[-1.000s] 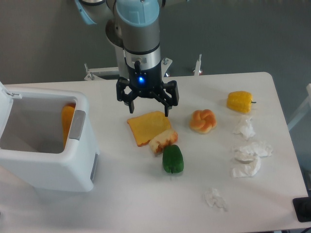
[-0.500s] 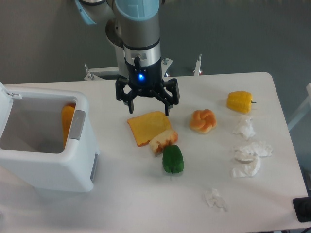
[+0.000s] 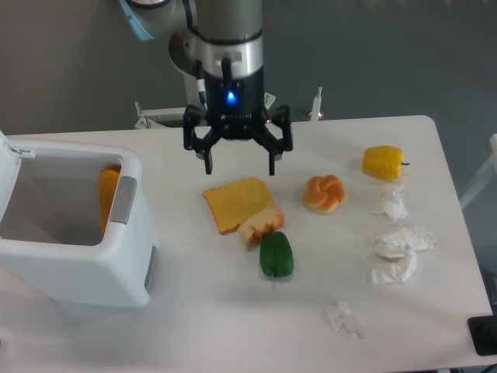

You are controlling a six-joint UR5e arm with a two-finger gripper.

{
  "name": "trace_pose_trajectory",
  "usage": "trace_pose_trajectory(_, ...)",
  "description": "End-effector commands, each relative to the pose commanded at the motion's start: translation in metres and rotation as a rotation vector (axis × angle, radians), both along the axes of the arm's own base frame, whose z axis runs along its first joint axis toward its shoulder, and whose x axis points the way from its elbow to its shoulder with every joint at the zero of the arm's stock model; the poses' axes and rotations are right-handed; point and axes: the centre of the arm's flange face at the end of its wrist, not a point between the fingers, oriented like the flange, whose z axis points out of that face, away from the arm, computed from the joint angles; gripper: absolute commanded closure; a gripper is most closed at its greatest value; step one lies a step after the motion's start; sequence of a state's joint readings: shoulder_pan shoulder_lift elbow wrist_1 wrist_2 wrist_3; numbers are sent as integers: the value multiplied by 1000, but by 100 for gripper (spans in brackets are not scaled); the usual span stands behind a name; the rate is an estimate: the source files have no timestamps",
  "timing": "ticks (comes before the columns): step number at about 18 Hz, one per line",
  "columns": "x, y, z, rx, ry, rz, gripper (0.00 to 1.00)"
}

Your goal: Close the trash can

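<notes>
Now the bin (image 3: 74,256) is sitting at the left edge of the bench (image 3: 233,326), its lid (image 3: 6,167) standing open at the far left and an orange item (image 3: 107,194) showing inside against its right wall, behind the grey latch (image 3: 124,200). Right of the bin, the tool (image 3: 238,162) is hanging with its fingers spread wide and gripping nothing, above a toast slice (image 3: 235,203). A bread piece (image 3: 261,225) is touching the toast, with a green pepper (image 3: 276,255) just beside it. Further right of the bin are lying a bun (image 3: 324,193), a yellow pepper (image 3: 384,162) and crumpled tissues (image 3: 397,249).
</notes>
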State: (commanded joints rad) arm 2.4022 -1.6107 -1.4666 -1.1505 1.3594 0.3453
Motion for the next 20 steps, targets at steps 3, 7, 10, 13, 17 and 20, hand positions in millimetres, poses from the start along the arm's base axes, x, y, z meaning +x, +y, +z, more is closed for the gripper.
trace_pose_trajectory(3,12,6,9,95,-96,0,0)
trace_pose_trajectory(7,31,7,26,188,-158,-53,0)
trace_pose_trajectory(10,43,7,37,251,-199,-99,0)
trace_pose_trajectory(13,58,12,46,322,-248,-159,0)
trace_pose_trajectory(17,82,20,55,364,-290,-216,0)
trace_pose_trajectory(20,100,27,62,396,-290,-240,0)
